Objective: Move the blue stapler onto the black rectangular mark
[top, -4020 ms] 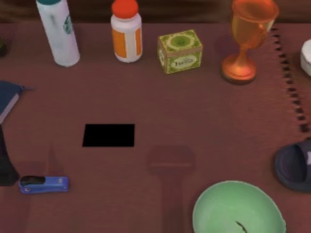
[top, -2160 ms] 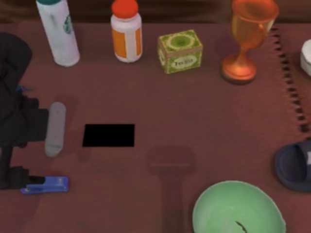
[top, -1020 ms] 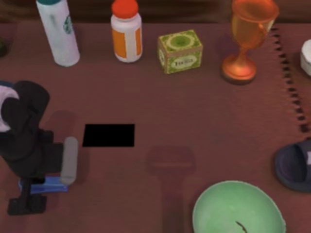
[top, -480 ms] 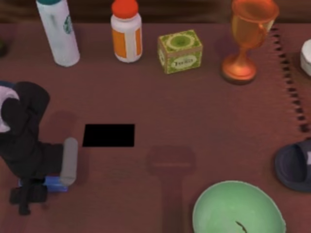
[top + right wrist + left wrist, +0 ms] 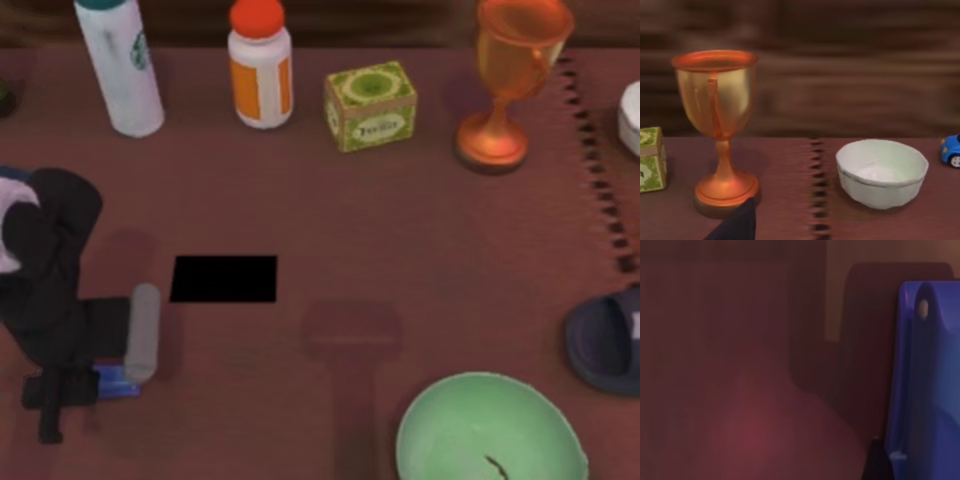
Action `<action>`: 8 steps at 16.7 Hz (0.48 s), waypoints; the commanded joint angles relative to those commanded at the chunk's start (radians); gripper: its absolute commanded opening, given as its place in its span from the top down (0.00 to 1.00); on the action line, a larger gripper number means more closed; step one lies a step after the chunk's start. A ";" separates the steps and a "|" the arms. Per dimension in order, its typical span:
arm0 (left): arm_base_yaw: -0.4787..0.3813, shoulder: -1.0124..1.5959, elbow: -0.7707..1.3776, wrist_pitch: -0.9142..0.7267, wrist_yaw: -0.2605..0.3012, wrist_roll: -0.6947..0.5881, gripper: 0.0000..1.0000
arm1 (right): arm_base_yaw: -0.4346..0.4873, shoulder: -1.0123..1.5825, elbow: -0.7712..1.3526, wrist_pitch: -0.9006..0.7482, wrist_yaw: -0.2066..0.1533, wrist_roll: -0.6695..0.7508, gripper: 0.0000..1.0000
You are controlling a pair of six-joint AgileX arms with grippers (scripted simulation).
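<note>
The blue stapler point(image 5: 118, 381) lies near the table's front left corner, and only its right end shows past my left arm. My left gripper point(image 5: 58, 392) is low over the stapler's left end and covers it. In the left wrist view the stapler point(image 5: 927, 385) fills one side of the picture from very close, flat on the brown table. The black rectangular mark point(image 5: 224, 278) lies bare, up and to the right of the stapler. My right arm is outside the top view, and its wrist view shows only a dark tip of its own gripper.
Along the back stand a white bottle point(image 5: 120, 65), an orange-capped bottle point(image 5: 260, 70), a green tea box point(image 5: 370, 105) and an orange goblet point(image 5: 505, 75). A green bowl point(image 5: 490, 430) sits front right, a navy slipper point(image 5: 605, 340) at the right edge. A white bowl point(image 5: 882, 172) stands beyond a spiral-bound mat point(image 5: 600, 150).
Over four seconds my left arm came in from the left edge and lowered onto the stapler. In the last half second it sank a little more, and the stapler stayed put.
</note>
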 joint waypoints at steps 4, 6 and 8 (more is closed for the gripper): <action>0.000 -0.005 -0.001 -0.010 0.002 -0.005 1.00 | 0.000 0.000 0.000 0.000 0.000 0.000 0.00; 0.000 -0.012 0.010 -0.026 0.002 -0.003 1.00 | 0.000 0.000 0.000 0.000 0.000 0.000 0.00; 0.003 -0.036 0.045 -0.083 0.003 -0.002 1.00 | 0.000 0.000 0.000 0.000 0.000 0.000 0.00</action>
